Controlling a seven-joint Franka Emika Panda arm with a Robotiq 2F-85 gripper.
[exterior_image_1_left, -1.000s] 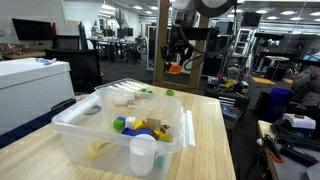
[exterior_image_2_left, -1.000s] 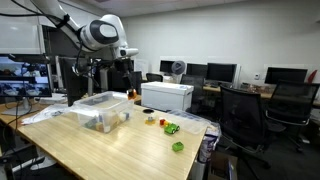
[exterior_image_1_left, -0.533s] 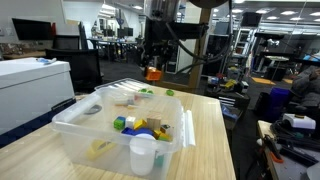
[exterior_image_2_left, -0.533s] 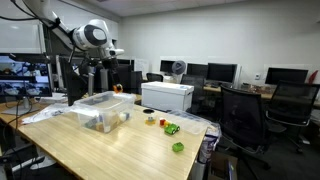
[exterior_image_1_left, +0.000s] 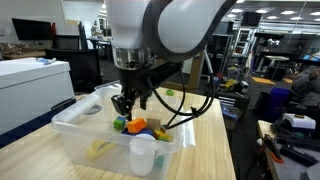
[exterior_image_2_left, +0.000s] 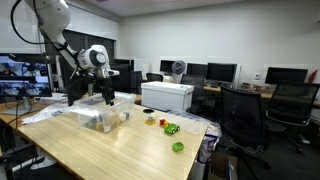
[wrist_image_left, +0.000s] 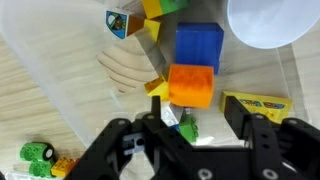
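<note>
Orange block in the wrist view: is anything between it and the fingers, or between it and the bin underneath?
Nothing visible between it and the fingers, but other blocks lie beneath it. The orange block sits in the gap between the fingers, low inside the clear bin. A blue block lies just beyond it and a white cup stands farther off; neither blocks it.

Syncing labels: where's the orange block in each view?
In an exterior view: orange block centre, inside the clear bin, behind the white cup.
In an exterior view: too small to tell; clear bin left of centre.
Wrist view: centre, below the blue block.
Shared landmark: the clear bin.
</note>
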